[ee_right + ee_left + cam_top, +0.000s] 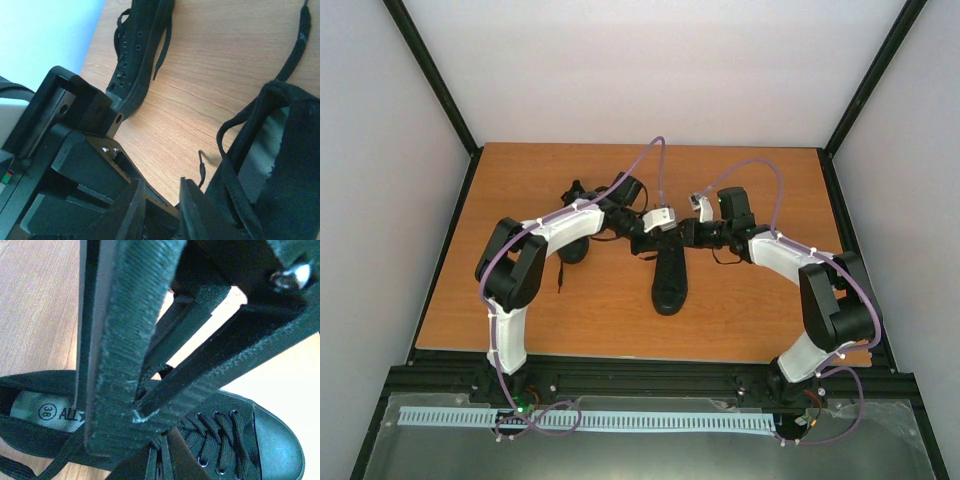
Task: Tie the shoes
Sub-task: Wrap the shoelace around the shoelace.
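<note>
Wooden counter (740, 320): left fingers (125, 340) pressed shut just above laced shoe (240, 440); right fingers (200, 215) slightly parted, beside its heel opening; other shoe (135, 55) well apart.

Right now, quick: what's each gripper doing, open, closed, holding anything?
Left gripper: closed, above the shoe; whether it pinches anything cannot be told.
Right gripper: partly open, nothing visible between its fingers.

Black-and-white arms (570, 225), purple cables (661, 170), ribbed black fingers (125, 340)
</note>
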Robot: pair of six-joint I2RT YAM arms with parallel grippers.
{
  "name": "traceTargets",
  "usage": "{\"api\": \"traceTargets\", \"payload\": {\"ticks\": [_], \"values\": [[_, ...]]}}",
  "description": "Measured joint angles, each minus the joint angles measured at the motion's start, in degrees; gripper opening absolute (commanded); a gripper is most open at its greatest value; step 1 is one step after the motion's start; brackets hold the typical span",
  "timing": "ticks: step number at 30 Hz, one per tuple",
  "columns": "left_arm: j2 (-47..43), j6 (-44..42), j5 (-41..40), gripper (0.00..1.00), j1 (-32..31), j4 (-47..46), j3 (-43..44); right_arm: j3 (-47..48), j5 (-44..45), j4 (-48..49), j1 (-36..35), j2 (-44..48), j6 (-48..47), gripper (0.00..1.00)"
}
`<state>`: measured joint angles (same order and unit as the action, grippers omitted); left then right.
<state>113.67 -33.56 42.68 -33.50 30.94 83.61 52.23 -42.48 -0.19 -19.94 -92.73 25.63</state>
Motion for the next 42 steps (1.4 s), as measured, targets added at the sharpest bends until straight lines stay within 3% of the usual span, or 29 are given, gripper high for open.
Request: {"api": "traceTargets", "payload": {"ticks": [3,8,11,17,22,29,38,40,42], "values": [[0.09,0.04,0.02,0.02,0.00,-0.02,0.24,0.22,0.37,-0.15,-0.09,0.02,-0.09,0.04],[0.17,-1.18,0.00,0.42,0.15,2.03,1.70,0.46,2.01,-1.77,-0.09,0.11,-0.87,0.03],[0.17,-6.21,0.22,0.52,0.68,6.84,4.39,0.52,3.02,-2.97,-0.09,0.15,-1.27,0.03],[0.22,-23.37,-1.79,0.53,5.11,16.72,11.10,0.63,3.50,-4.42,-0.09,0.24,-2.12,0.03],[4.63,-30.45,-9.53,0.56,6.97,17.27,16.55,0.81,3.50,-4.81,-0.09,0.24,-2.43,0.03],[12.76,-32.59,-16.92,0.62,4.98,14.80,17.05,0.98,3.48,-5.25,-0.09,0.24,-2.69,0.03],[13.51,-31.10,-19.12,0.60,2.64,10.29,15.96,0.98,3.54,-6.01,-0.09,0.24,-2.89,0.03],[13.51,-31.01,-18.95,0.55,2.58,9.97,15.87,0.98,3.50,-6.08,-0.09,0.24,-2.93,0.03],[13.51,-31.08,-18.53,0.38,2.36,9.77,15.54,0.98,3.50,-6.12,-0.09,0.24,-2.95,0.03]]}}
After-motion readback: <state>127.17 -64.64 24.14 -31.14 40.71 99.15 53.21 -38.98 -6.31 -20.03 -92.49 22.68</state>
